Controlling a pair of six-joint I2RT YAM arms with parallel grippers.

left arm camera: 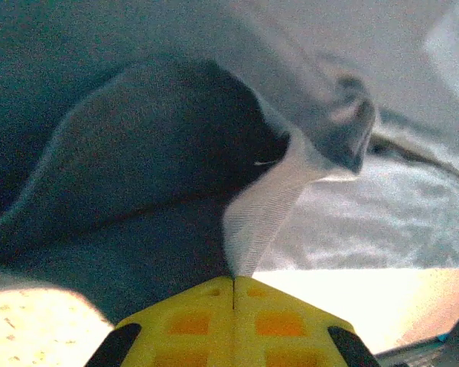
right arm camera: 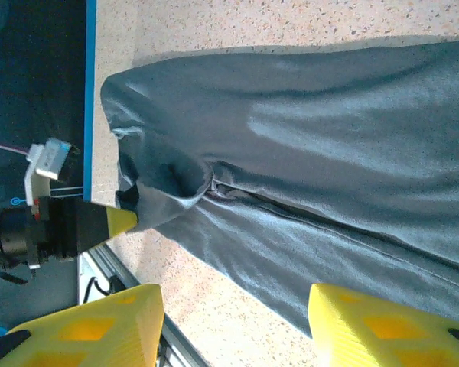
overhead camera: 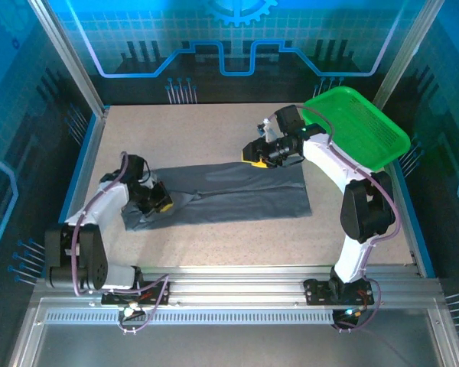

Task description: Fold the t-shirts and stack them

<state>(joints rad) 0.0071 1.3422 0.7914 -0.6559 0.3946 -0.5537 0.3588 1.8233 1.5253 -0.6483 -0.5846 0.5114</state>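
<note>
Noted t-shirt (overhead camera: 237, 195) laid lengthwise on table (overhead camera: 214, 245); found left gripper (left arm camera: 233, 281) clamped on a fold at its left end; saw right gripper (right arm camera: 233, 306) parted, empty, over far edge.

plain slate-grey t-shirt (overhead camera: 237, 191), bright green basket (overhead camera: 359, 126)

Left wrist view: t-shirt (left arm camera: 161, 168) is very close and blurred, its folds unreadable, and the cloth runs off the top and left edges. Left gripper (left arm camera: 233, 284) is cut by the bottom edge, and the pinched cloth vanishes between its fingers.

Right wrist view: right gripper (right arm camera: 233, 306) is clipped at the bottom edge. The t-shirt runs off the right edge.

Top view: green basket (overhead camera: 367, 126) has its near-left rim behind the right arm (overhead camera: 333, 164).
</note>
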